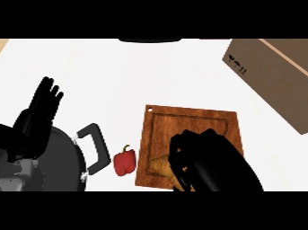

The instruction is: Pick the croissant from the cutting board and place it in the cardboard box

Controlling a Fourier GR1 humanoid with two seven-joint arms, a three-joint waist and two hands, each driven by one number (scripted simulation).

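The white counter (116,76) is viewed from steeply above. A wooden cutting board (192,130) is located at the centre, slightly right, with its long side running from near to far and a small hole at its far left corner.

The croissant (157,165) is found on the near left part of the board. Only its tan left end is exposed; the rest is covered by the right hand (213,164). This hand is positioned over the near half of the board, and its fingers (177,155) are curled down and closed around the croissant. Whether the croissant is raised off the board cannot be determined.

The cardboard box (282,81) is placed at the far right, well apart from the croissant and set at an angle to the board. Its brown top face is seen with a lighter strip running along it.

A red bell pepper (124,162) is noted on the counter just beside the board's left edge. Further left, a dark pan (67,155) is recorded at the near left, its black handle (95,146) pointing towards the pepper.

The left hand (37,119) is seen at the left, above the pan, resting with its fingers (47,96) straight, slightly spread and pointing far. Nothing is held in it.
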